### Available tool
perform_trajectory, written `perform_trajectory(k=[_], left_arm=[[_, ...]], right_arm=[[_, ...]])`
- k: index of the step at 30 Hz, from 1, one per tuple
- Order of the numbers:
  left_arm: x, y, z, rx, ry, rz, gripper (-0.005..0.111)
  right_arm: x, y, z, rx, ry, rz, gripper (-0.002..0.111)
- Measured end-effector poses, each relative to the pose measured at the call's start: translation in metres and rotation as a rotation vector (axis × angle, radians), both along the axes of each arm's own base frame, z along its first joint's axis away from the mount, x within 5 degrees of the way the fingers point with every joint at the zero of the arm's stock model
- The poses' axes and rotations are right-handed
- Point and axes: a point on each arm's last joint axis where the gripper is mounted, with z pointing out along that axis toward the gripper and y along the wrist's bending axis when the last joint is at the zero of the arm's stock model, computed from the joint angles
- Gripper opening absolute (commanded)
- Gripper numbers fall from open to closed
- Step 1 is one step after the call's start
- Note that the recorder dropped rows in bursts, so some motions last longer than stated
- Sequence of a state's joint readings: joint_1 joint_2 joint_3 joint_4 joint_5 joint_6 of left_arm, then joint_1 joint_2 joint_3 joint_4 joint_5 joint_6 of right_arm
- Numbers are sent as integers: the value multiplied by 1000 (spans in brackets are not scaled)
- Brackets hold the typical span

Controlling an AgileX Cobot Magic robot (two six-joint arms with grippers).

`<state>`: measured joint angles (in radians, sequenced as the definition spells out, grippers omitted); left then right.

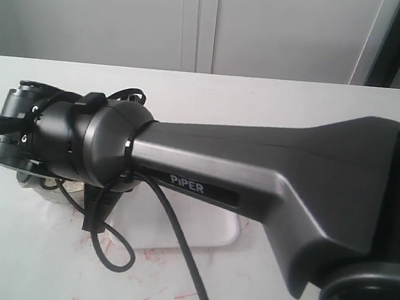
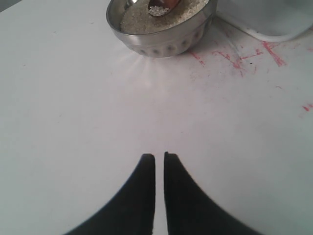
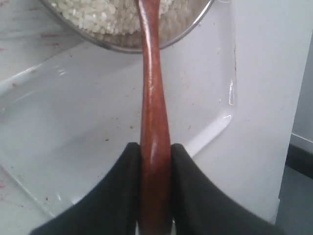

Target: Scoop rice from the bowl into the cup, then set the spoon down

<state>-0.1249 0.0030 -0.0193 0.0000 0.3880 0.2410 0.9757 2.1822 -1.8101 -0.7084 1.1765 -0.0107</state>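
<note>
Reddish-brown spoon is clamped by its handle in your right gripper, scoop in the rice inside the steel bowl. Your left gripper is nearly closed, empty, over the table.

Left claw closed, empty; right claw clamped on spoon.

Reddish-brown spoon, scoop amid rice in steel bowl

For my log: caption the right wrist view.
Right gripper over the tray holds the spoon reaching into the bowl of rice.
</note>
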Motion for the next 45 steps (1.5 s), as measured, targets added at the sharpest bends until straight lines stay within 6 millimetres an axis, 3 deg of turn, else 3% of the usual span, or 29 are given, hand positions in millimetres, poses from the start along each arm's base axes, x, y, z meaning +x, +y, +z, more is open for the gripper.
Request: perform_trajectory(k=[8, 19, 29, 38, 45], left_arm=[[0, 0, 0, 0, 0, 0, 14], [0, 0, 0, 0, 0, 0, 14], [0, 0, 0, 0, 0, 0, 14], [0, 0, 0, 0, 0, 0, 14], [0, 0, 0, 0, 0, 0, 14]], right_arm=[[-4, 4, 4, 100, 36, -17, 0], [1, -8, 15, 192, 81, -73, 0], [-2, -30, 14, 284, 99, -61, 0], [-18, -46, 19, 378, 80, 14, 0], [-30, -73, 25, 401, 73, 15, 0]])
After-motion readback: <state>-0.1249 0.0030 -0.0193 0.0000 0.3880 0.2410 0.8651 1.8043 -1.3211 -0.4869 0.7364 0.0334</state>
